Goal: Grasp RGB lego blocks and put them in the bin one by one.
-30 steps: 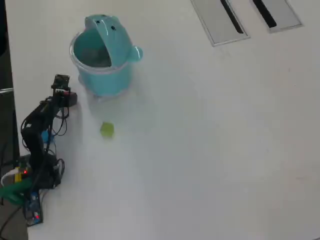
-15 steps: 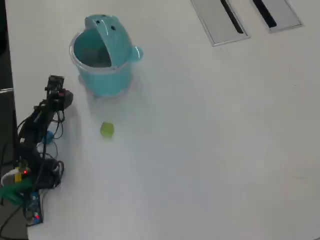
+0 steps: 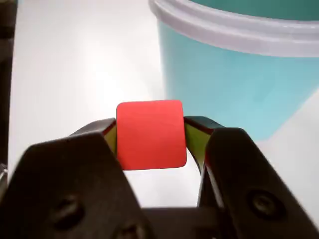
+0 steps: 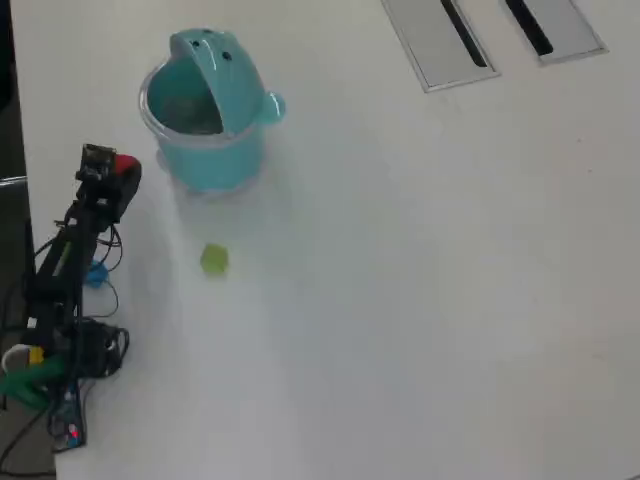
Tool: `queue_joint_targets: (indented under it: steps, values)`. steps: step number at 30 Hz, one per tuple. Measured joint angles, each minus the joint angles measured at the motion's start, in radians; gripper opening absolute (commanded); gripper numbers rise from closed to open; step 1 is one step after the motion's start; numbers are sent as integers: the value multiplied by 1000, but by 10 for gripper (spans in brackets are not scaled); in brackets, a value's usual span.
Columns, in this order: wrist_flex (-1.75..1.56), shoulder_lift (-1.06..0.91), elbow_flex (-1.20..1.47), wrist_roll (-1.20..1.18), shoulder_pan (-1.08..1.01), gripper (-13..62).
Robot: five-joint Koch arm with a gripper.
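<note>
White desk [image 4: 420,300] fills the overhead view, w/ two grey slotted panels [image 4: 440,40] at the far right edge, not part of the task. Bin [image 4: 205,110] sits far left, teal pot w/ clear rim, flip lid up, mouth open; in wrist view its wall and rim take up the upper right, close in front of the claw. Arm [image 4: 65,270] runs along the left edge of the desk, base near, wrist reaching far toward the bin. Claw [image 3: 149,137] is clamped on the red block [image 3: 150,134], one pad on each side face, block square betw. the tips and clear of the desk as far as can be judged. In overhead view the red block [image 4: 127,166] shows as a red spot at the claw tip, just left of the bin, at about rim level or below, not over the mouth yet. Yellow-green block [image 4: 213,259] lies loose on the desk, near side of the bin, well apart from the claw. Blue block: can't pick out for sure. Step in hand, prob.: carry red to bin. Next move needs lift above the rim, swing right over the opening, avoid the raised lid, then release. Yellow-green left to do after.
</note>
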State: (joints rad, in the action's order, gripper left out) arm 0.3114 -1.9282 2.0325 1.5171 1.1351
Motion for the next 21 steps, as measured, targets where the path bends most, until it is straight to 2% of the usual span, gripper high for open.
queue_joint_targets:
  steps: [4, 9, 10, 13, 21]
  values:
    - [0, -17, -66, 0, 3, 101]
    - [0, -21, -279, 0, 6, 99]
    - [0, -3, -426, 0, -11, 99]
    - [2, 91, -594, 0, -12, 98]
    - [-21, 308, -683, -2, -25, 98]
